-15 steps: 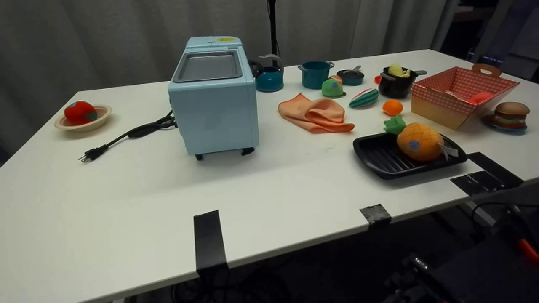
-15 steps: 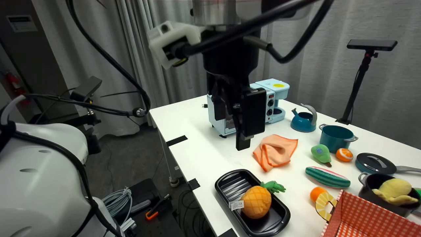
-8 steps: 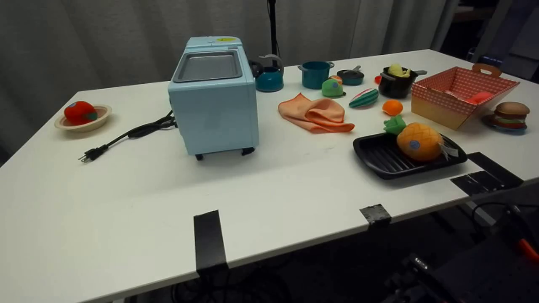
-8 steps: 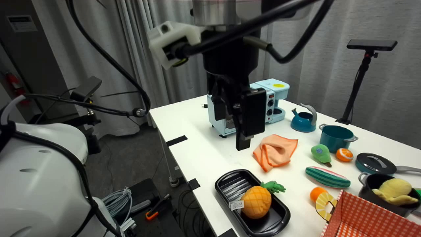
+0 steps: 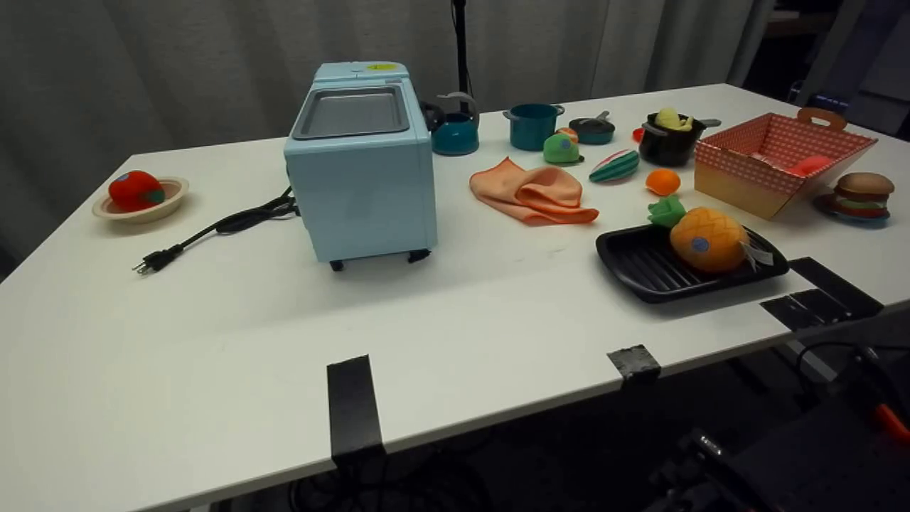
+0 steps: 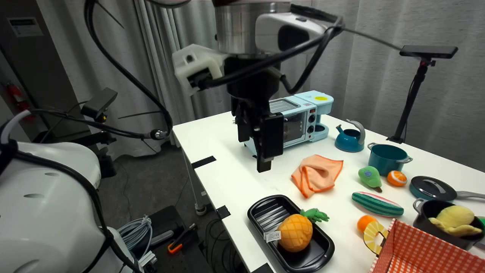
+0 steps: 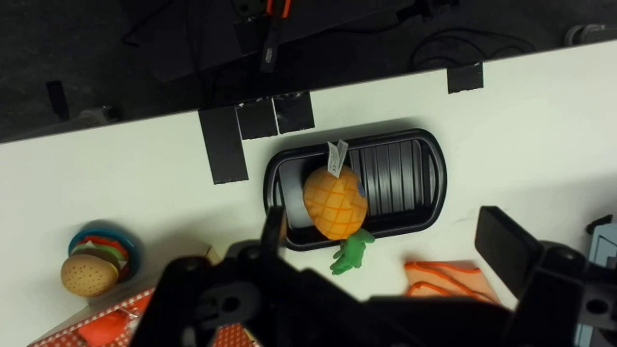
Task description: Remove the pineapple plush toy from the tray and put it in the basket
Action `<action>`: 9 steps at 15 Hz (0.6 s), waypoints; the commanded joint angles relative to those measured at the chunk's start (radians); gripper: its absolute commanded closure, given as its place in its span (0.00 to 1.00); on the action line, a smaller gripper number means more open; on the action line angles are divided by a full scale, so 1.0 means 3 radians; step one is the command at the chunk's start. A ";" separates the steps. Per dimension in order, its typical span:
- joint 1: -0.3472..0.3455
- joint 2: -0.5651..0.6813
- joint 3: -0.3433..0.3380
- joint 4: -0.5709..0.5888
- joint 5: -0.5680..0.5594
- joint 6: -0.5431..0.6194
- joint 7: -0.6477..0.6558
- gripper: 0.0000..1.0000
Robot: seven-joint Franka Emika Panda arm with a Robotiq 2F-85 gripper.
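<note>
The pineapple plush toy [image 5: 709, 240] lies on its side in the black tray [image 5: 643, 274], its green tuft hanging over the rim. Both also show in an exterior view, the plush [image 6: 295, 233] and the tray [image 6: 271, 212]. In the wrist view the plush [image 7: 336, 202] lies in one end of the tray [image 7: 402, 226]. My gripper [image 7: 383, 217] is wide open and empty, held well above the table. The plush shows between its fingers, nearer the left one. The basket [image 5: 736, 171], red-and-white checked inside, stands beyond the tray. It is cut off in an exterior view [image 6: 428, 242].
A toy burger [image 5: 864, 192] on a blue plate stands by the basket. An orange ball [image 5: 662, 181], a black pot [image 5: 668, 148], a watermelon plush [image 5: 615, 166] and an orange cloth [image 5: 530, 192] lie behind the tray. A blue toaster oven [image 5: 362, 185] stands farther along the table.
Over the last half second my open gripper has moved left in an exterior view, and more of the wrist shows above it. The plush, tray and basket have not moved.
</note>
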 commanded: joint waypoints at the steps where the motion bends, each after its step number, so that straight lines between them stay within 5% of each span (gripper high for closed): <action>1: 0.0131 -0.0012 0.0193 -0.0259 0.0165 0.0311 0.0217 0.00; 9: 0.0458 0.0740 0.0595 -0.0424 0.0204 0.1399 0.0401 0.00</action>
